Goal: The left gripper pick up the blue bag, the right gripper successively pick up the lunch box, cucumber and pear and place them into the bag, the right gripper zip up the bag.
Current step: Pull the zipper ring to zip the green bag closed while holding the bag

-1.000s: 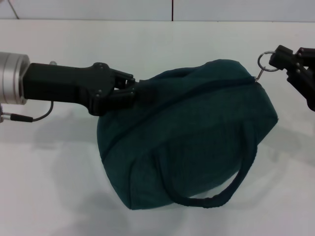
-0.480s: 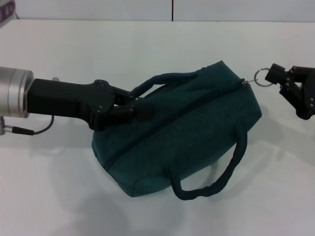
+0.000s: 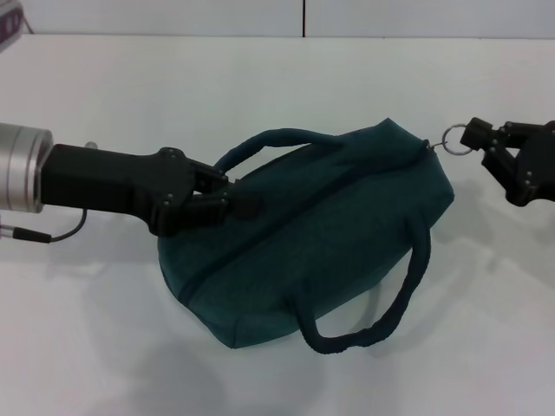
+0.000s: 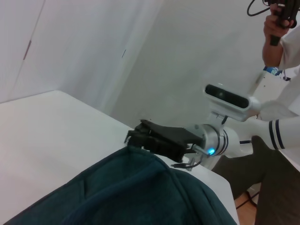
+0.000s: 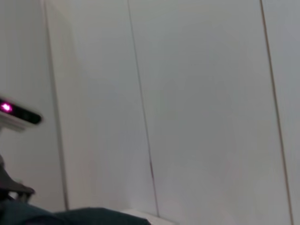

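The blue bag (image 3: 321, 243) lies on the white table (image 3: 130, 104), its zip line closed along the top. My left gripper (image 3: 236, 204) is shut on the fabric at the bag's left end. At the bag's right end my right gripper (image 3: 475, 134) is shut on the metal zip ring (image 3: 454, 139). The left wrist view shows the bag (image 4: 136, 192) up close, with the right gripper (image 4: 132, 138) at its far end. A strip of the bag (image 5: 79, 216) shows in the right wrist view. The lunch box, cucumber and pear are out of view.
One carry handle (image 3: 269, 141) arches over the bag's far side, and the other handle (image 3: 381, 303) loops out at the near side. A person (image 4: 281, 33) stands beyond the table in the left wrist view. A white wall (image 5: 187, 103) fills the right wrist view.
The bag has sunk and flattened onto the table, and its far handle has sprung up. Both grippers have moved down a little while keeping their hold.
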`<act>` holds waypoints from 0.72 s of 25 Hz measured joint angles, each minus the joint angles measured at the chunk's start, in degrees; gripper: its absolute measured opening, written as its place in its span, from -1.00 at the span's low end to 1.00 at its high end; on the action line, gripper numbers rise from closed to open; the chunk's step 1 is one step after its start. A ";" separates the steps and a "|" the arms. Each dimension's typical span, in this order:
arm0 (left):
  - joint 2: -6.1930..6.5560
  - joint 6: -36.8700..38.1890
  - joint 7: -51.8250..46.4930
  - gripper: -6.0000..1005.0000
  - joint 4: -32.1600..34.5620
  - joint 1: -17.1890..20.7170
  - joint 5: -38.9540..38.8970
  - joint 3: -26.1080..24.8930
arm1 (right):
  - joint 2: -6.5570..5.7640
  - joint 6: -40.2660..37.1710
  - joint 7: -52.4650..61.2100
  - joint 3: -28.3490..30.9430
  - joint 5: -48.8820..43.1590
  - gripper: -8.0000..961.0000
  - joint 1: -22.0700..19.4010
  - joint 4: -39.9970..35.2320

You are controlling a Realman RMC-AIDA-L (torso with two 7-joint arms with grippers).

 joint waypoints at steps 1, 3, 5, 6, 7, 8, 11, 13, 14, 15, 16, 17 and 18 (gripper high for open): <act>0.04 0.01 0.00 -0.76 0.00 0.06 0.01 0.00 | 0.09 0.54 -0.17 -0.01 -0.09 -0.95 0.07 0.01; 0.08 0.02 0.00 -0.76 0.00 0.14 0.02 0.00 | 0.39 2.17 -0.59 -0.08 -0.62 -0.95 0.27 0.06; 0.10 0.04 0.00 -0.76 0.00 0.16 0.04 0.00 | 0.58 3.53 -0.74 -0.11 -1.09 -0.95 0.44 0.08; 0.13 0.04 0.00 -0.76 0.00 0.15 0.05 0.00 | 0.71 4.41 -0.78 -0.11 -1.37 -0.95 0.50 0.09; 0.15 0.05 0.00 -0.76 0.00 0.15 0.06 0.00 | 0.76 5.06 -0.90 -0.12 -1.53 -0.95 0.56 0.09; 0.15 0.05 0.00 -0.76 0.00 0.15 0.06 0.00 | 0.80 5.60 -1.03 -0.13 -1.64 -0.95 0.60 0.09; 0.15 0.06 0.00 -0.76 0.00 0.12 0.07 0.00 | 0.80 6.38 -1.42 -0.15 -1.69 -0.95 0.64 0.09; 0.15 0.06 0.00 -0.76 0.00 0.07 0.07 0.00 | 0.80 6.80 -1.45 -0.13 -1.69 -0.95 0.64 0.09; 0.15 0.06 0.00 -0.76 0.00 0.05 0.07 0.00 | 0.80 7.15 -1.47 -0.13 -1.69 -0.95 0.64 0.09; 0.15 0.06 0.00 -0.76 0.00 0.02 0.07 -0.01 | 0.80 7.47 -1.48 -0.13 -1.69 -0.95 0.64 0.09; 0.15 0.06 0.00 -0.75 0.00 -0.05 0.08 -0.03 | 0.81 7.79 -1.49 -0.15 -1.70 -0.95 0.64 0.09; 0.14 0.06 0.00 -0.75 0.00 -0.11 0.08 -0.04 | 0.82 8.14 -1.49 -0.32 -1.69 -0.95 0.63 0.09; 0.13 0.06 0.00 -0.75 0.00 -0.17 0.08 -0.04 | 0.85 8.47 -1.49 -0.50 -1.69 -0.95 0.64 0.12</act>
